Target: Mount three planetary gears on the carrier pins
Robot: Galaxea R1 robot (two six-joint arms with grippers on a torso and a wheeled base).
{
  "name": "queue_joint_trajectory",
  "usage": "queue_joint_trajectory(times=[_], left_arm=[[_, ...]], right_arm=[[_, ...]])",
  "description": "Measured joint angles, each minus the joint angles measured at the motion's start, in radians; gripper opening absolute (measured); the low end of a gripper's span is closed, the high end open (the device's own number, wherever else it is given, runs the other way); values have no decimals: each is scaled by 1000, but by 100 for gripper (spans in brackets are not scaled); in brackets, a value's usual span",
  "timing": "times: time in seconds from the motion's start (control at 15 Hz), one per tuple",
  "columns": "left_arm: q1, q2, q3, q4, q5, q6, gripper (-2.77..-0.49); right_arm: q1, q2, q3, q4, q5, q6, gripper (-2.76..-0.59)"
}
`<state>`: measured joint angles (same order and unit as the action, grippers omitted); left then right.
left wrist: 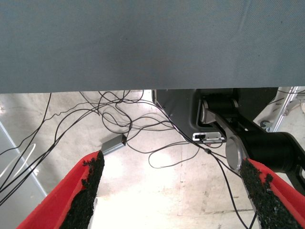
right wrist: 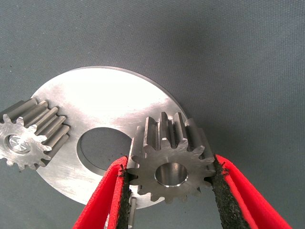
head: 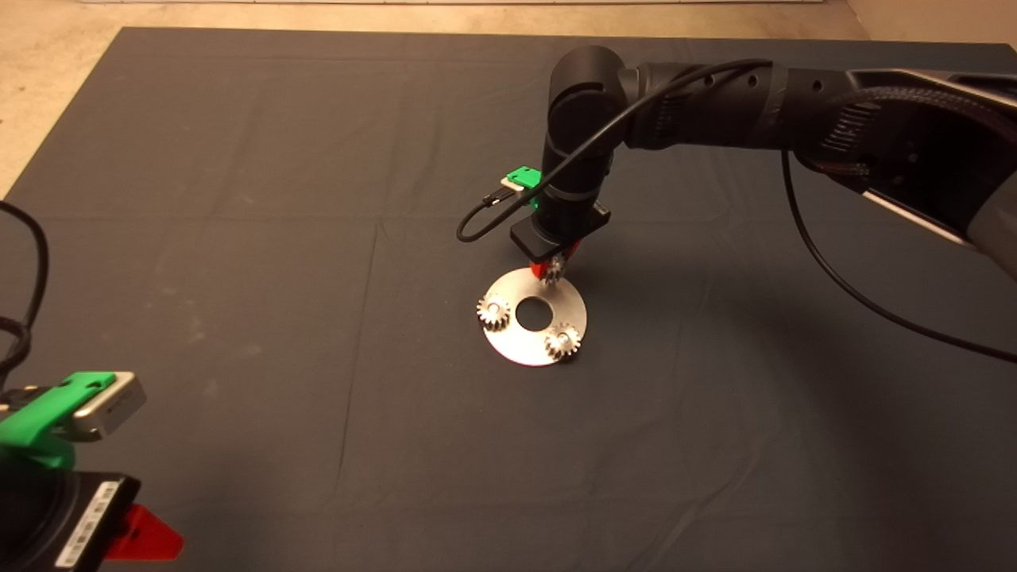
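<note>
The left gripper (left wrist: 174,191) holds its jaws wide apart, red fingers (left wrist: 57,198) with black pads (left wrist: 88,191) framing a pale floor (left wrist: 157,191). Thin black cables (left wrist: 119,124), a small grey metal box (left wrist: 113,143) and a black machine base (left wrist: 228,124) lie beyond the dark mat's edge (left wrist: 143,47).

Two gears (head: 493,311) on disc (head: 516,349) pins, third gear (right wrist: 169,160) held above

Head view looks down from above onto part of the dark mat (head: 238,238). Right wrist view sits close over the disc (right wrist: 109,100), which the head view also shows. Left wrist view faces past the mat edge to the floor (left wrist: 157,191).
</note>
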<state>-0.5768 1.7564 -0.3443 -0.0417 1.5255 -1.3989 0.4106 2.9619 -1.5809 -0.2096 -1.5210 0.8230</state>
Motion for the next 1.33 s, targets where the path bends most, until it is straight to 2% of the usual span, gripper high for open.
queue_joint_trajectory(times=[0.33,0.53,0.6,1.0,1.33], left_arm=[[0,0,0,0,0,0,-122],[0,0,0,0,0,0,-122],[0,0,0,0,0,0,-122],[0,0,0,0,0,0,-122],[0,0,0,0,0,0,-122]], right_arm=[[0,-7,9,-1,3,-3,-229],[0,-7,15,-3,2,-6,-229],[-1,-7,25,-6,-2,-7,-229],[-9,-11,73,-11,-7,-7,-229],[-9,-11,74,-11,-7,-7,-229]])
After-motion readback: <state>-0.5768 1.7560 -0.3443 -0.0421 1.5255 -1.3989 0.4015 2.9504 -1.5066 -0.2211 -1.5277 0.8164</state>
